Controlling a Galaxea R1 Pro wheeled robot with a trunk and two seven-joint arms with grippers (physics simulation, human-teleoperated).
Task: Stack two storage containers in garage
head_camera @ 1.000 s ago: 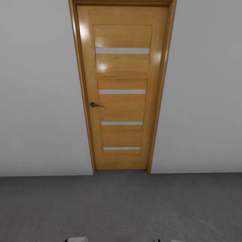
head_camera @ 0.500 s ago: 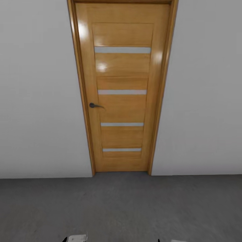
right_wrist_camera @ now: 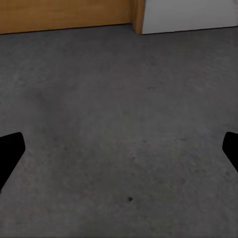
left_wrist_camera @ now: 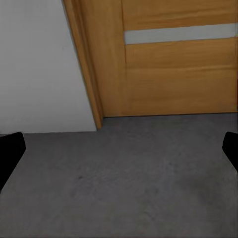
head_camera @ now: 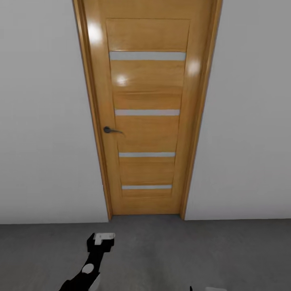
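Both grippers gape empty over the garage floor (head_camera: 169,254), and the left gripper (left_wrist_camera: 119,148) has just lifted toward the shut orange-wood door (head_camera: 147,117) ahead, handle (head_camera: 111,130) above it, so the containers presumably wait beyond.

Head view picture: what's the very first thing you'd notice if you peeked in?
A tall orange-wood door stands shut in the middle of a plain grey-white wall, with four frosted strips across it and a small dark handle on its left side. Below it spreads the dark grey concrete floor, and the robot's black left arm reaches up from the bottom edge toward the door.
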